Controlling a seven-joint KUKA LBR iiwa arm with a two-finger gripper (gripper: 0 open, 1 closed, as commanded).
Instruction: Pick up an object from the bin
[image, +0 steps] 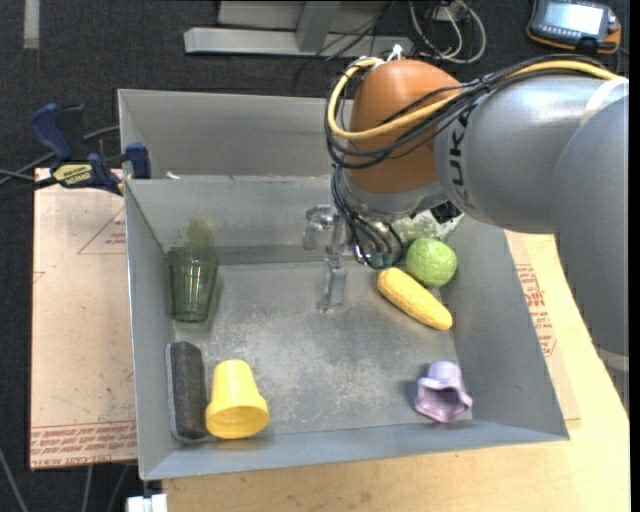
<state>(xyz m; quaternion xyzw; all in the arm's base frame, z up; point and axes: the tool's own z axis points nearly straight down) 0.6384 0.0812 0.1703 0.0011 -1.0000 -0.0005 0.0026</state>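
Note:
My gripper (331, 298) hangs over the bare floor in the middle of the bin, toward the back wall, with nothing seen in it. Just to its right lies a yellow oblong thing like a corn cob (414, 298), slanting down to the right. A green ball (431, 261) rests against that thing's upper end, near the bin's right wall. Neither touches the gripper.
A green see-through cup (192, 283) stands at the left wall. A yellow cup (236, 401) lies on its side at the front left beside a dark grey bar (186, 390). A small purple thing (443, 392) sits at the front right.

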